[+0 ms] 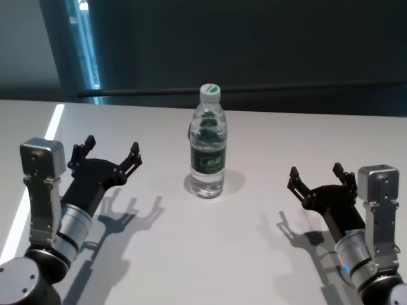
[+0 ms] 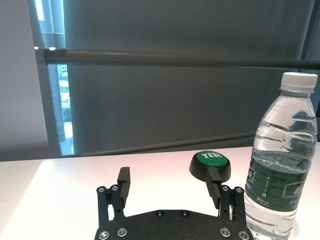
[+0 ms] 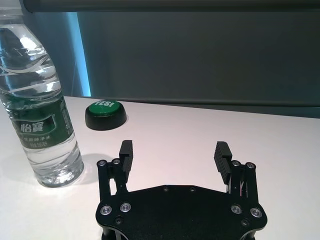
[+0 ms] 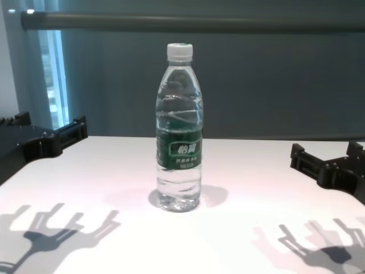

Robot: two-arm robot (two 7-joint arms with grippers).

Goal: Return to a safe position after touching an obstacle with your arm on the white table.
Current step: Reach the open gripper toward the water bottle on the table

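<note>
Wrist views only: green button (image 2: 210,165)

I see a round green push-button on a black dome base (image 2: 210,165), with white lettering on its top, resting on the pale surface near the far edge. Behind it hangs a dark grey roller blind (image 1: 254,44), whose dark horizontal bar (image 4: 194,21) runs across, beside a bright window strip (image 1: 86,44).

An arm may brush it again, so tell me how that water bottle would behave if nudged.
The water bottle stands tall on a narrow base, so a push near the cap would probably tip it. It looks nearly full, so likely heavy for its size. On its side it would probably roll on the smooth white table.
</note>
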